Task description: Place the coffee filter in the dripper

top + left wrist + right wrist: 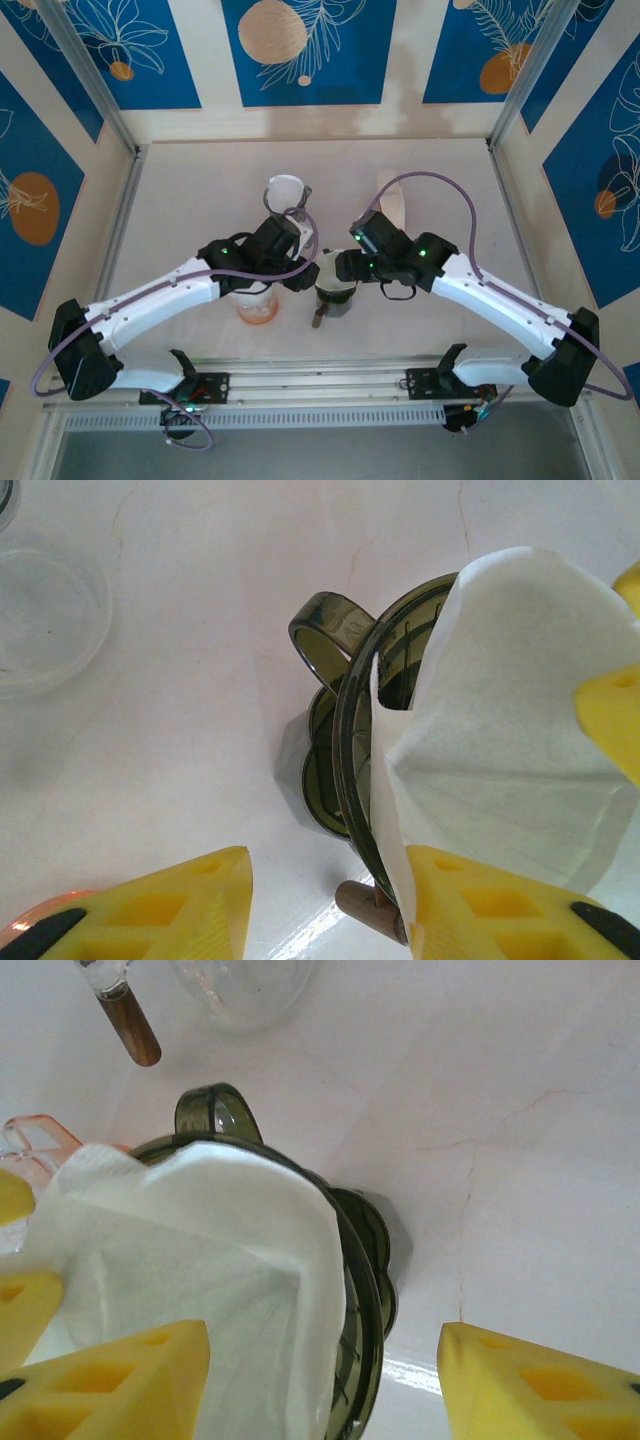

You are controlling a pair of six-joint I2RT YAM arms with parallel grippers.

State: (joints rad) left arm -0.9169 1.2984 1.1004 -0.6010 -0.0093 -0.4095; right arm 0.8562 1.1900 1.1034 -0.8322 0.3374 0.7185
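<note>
The bench [200,180] lies pale under me. My two arms meet over its middle, where the dripper [332,298] stands with an orange cup [257,305] just beside it at 9 o'clock and a glass vessel [285,192] farther off at 11 o'clock. From my left wrist, the dark dripper [345,715] has its handle [322,630] pointing to 11 o'clock. The coffee filter [510,730] sits in its mouth, but the paper stands proud of the rim and leans toward 3 o'clock, so I judge it is in but not seated. My left end effector [328,865] is open, grips nothing, and has the dripper's rim and the filter's near edge in its gap. My right end effector [322,1335] is open too. One of its fingers [120,1380] is inside the paper cone [190,1240] and the other is well outside the dripper [365,1300] at 4 o'clock. To do this step well, I should press the paper gently down and outward against the wall, working round the rim. I should keep the pads flat so the thin paper neither creases nor tears. The light dripper could tip or slide, so I should push straight down, not sideways.
</note>
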